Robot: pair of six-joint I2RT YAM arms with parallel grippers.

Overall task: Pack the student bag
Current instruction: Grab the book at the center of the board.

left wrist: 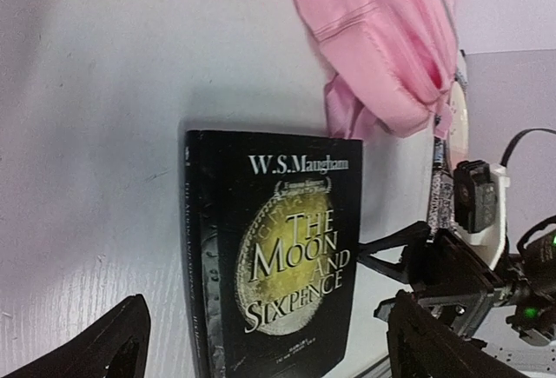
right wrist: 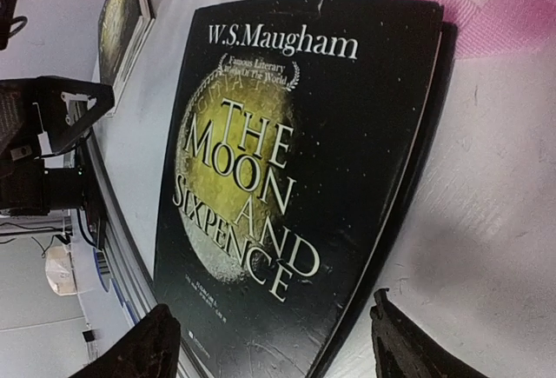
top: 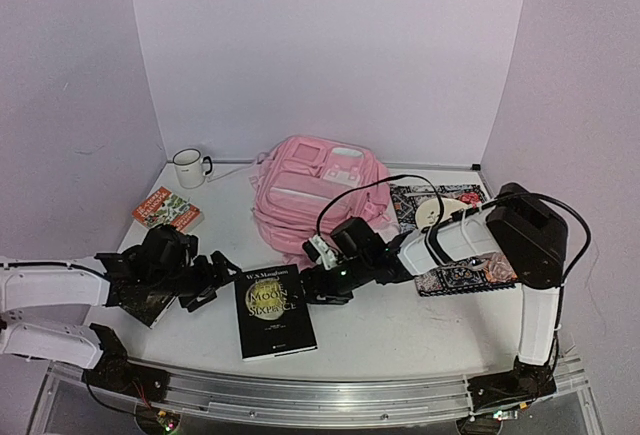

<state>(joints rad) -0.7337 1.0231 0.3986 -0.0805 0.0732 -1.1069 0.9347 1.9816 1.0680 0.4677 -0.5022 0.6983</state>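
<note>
As left pincer (top: 210, 283) and right pincer (top: 312, 287) gape empty flanking the book (top: 275, 310), student bag (top: 315, 195) sits just beyond the right.

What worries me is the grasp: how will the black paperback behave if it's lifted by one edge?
The paperback would probably flex and droop: it looks thin, and its cover edge already bows in the right wrist view. Its glossy cover may be slippery. Lying flat on the table, it likely slides rather than tips when pushed.
</note>
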